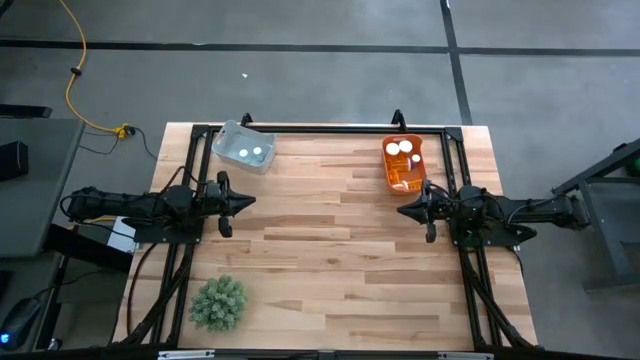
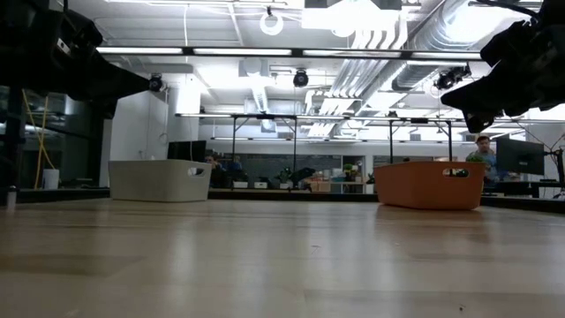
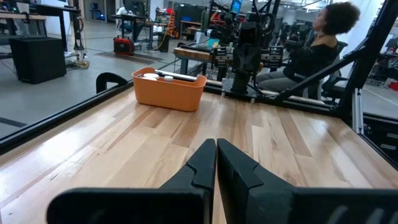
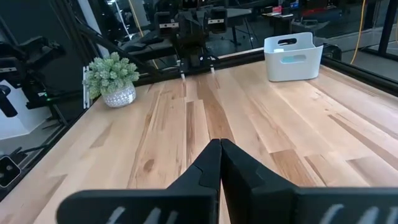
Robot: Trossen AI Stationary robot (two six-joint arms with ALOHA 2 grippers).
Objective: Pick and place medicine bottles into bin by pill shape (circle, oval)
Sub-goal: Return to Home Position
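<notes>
Left gripper (image 1: 250, 201) hangs over the left side of the table (image 1: 330, 250), its fingers (image 3: 202, 165) pressed flat together with nothing between them; we see the same on the right gripper (image 1: 403, 210), which hangs over the right side with its fingers (image 4: 208, 165) clenched on nothing; the two tips point at each other across the wood. Closest to the right gripper, just beyond its tip, we find the orange bin (image 1: 386, 170) at the far right corner; in it lie bottles (image 1: 393, 149), of which we make out three round white caps from above, while their amber bodies are hard to tell from the orange walls; past the left gripper's fingers only a sliver of white shows over that bin's rim. Farther from the left gripper, at the far left corner, stands the white bin (image 1: 224, 136); two more white caps sit side by side inside it, the bodies under them hidden from us. Farther off again, a green plant (image 1: 218, 302) stands at the near left corner; beyond the table's right side a person (image 3: 323, 43) sits.
</notes>
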